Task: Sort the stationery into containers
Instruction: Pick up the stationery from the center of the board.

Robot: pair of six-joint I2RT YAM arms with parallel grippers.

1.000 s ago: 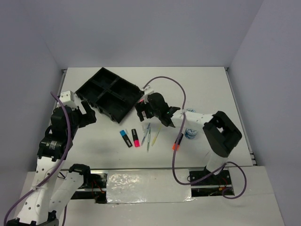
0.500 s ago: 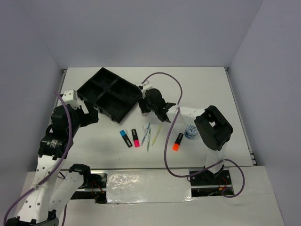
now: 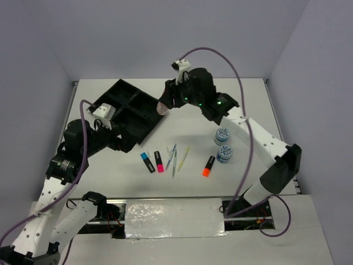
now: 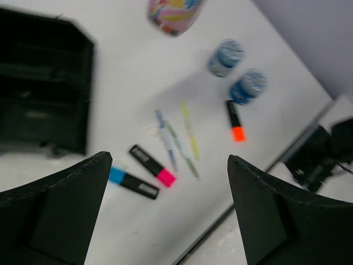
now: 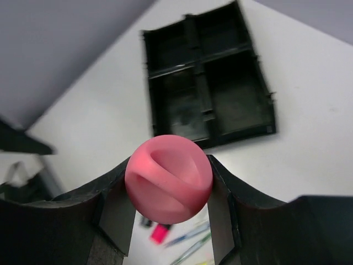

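Observation:
My right gripper (image 3: 169, 102) is raised above the table by the near right edge of the black four-compartment tray (image 3: 132, 93). It is shut on the small pink-capped tube (image 3: 162, 108), whose round pink cap (image 5: 168, 178) fills the gap between the fingers. My left gripper (image 3: 117, 138) is open and empty at the tray's near corner, fingers (image 4: 55, 212) wide apart. On the table lie a blue highlighter (image 3: 147, 162), a pink highlighter (image 3: 159, 161), an orange highlighter (image 3: 208, 165) and thin pens (image 3: 172, 157). Two blue tubs (image 3: 222, 135) (image 3: 224, 153) stand to the right.
The tray (image 5: 207, 105) shows below the right gripper with its compartments looking empty. In the left wrist view the highlighters (image 4: 144, 174), pens (image 4: 177, 144) and tubs (image 4: 238, 70) lie ahead. The table's near edge runs close behind the highlighters.
My right arm has risen from the table with the tube in its grip. My left gripper has moved right along the tray's near edge. Both tubs now show.

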